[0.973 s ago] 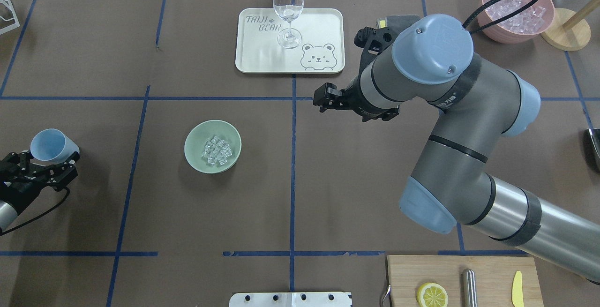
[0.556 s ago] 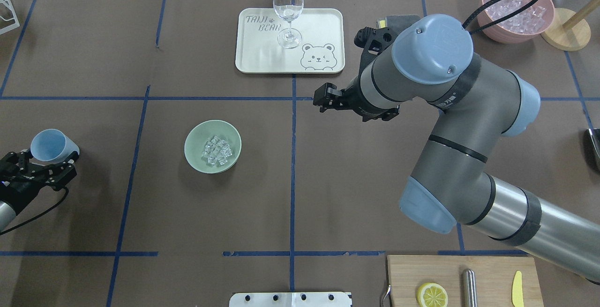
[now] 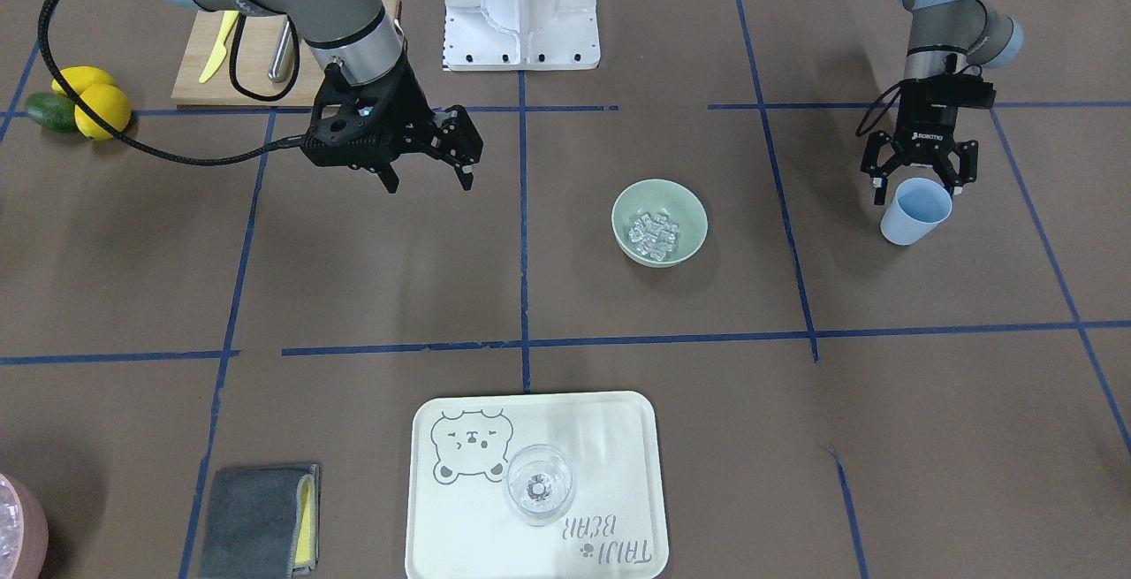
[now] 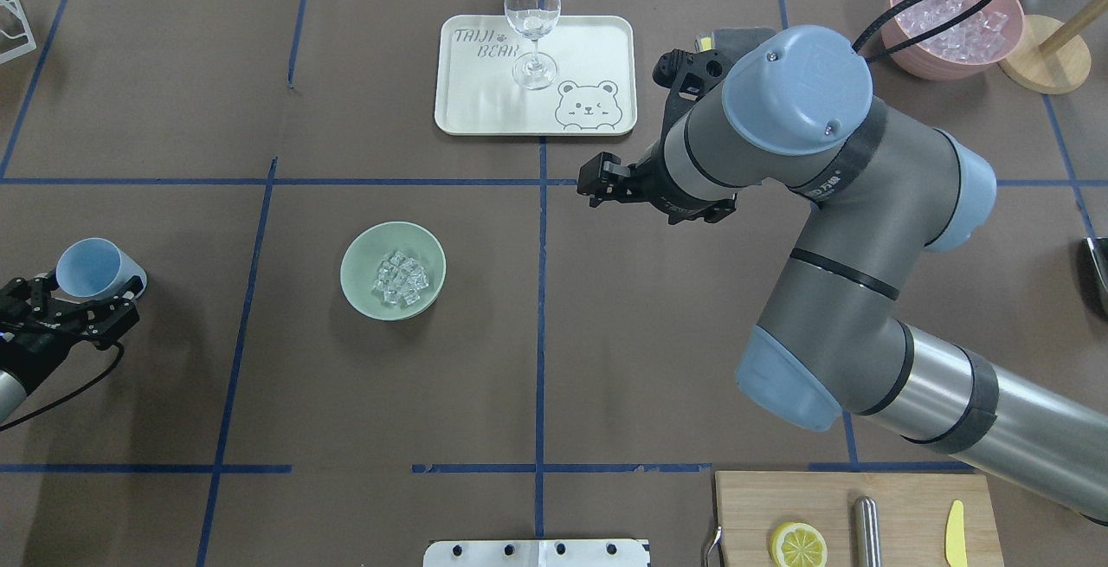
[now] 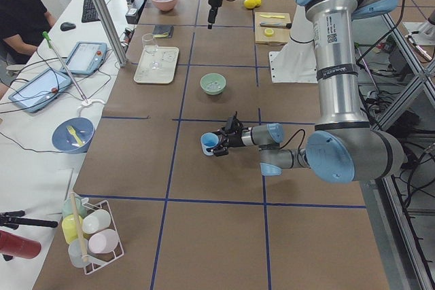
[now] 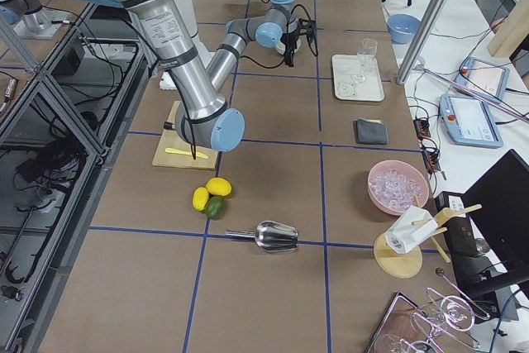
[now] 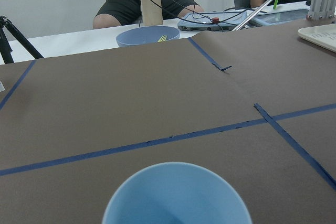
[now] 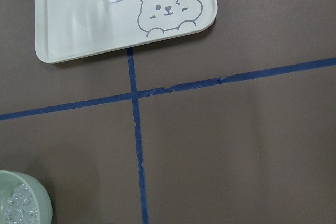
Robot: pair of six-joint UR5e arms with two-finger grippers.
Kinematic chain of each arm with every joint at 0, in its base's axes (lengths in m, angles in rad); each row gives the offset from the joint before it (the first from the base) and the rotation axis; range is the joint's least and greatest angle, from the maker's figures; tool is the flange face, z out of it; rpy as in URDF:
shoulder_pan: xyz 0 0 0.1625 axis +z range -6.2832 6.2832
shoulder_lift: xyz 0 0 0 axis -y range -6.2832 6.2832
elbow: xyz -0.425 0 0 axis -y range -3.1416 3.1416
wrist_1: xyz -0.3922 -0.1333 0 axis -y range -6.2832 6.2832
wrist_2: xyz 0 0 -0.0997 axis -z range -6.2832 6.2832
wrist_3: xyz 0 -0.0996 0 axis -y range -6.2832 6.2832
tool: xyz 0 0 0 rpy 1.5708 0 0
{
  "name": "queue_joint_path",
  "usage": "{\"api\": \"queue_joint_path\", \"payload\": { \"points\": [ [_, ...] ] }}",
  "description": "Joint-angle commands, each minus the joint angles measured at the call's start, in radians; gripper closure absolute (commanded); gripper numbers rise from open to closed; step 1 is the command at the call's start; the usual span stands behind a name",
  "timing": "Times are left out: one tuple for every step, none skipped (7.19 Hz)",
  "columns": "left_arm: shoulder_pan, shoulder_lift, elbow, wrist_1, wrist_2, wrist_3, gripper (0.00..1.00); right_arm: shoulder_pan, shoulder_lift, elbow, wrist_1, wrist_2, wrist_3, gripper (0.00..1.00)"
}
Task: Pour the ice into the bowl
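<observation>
Sage-green bowl, clear ice, pale-blue cup, cream bear-printed tray, brown table, blue tape lines

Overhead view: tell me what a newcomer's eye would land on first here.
The bulky right arm fills the view's right half, its right gripper open and empty above the table near the tray. Left of centre, the sage-green bowl holds a small heap of clear ice. At the left edge, the left gripper stands open around a blue cup.
</observation>
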Motion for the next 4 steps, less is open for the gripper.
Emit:
{"api": "queue_joint_path", "payload": {
  "points": [
    [-0.006,0.008,-0.014,0.001,-0.002,0.005,0.0,-0.001,0.001,0.0,0.0,-0.001,0.002,0.0],
    [-0.009,0.012,-0.029,0.001,-0.012,0.008,0.0,-0.003,0.001,0.0,0.0,-0.001,0.002,0.0],
    [-0.012,0.026,-0.045,0.003,-0.015,0.009,0.0,-0.003,0.001,0.0,0.0,-0.001,0.002,0.0],
    [-0.03,0.038,-0.059,0.004,-0.023,0.012,0.0,-0.003,0.003,0.0,0.0,-0.001,0.002,0.0]
  ]
}}
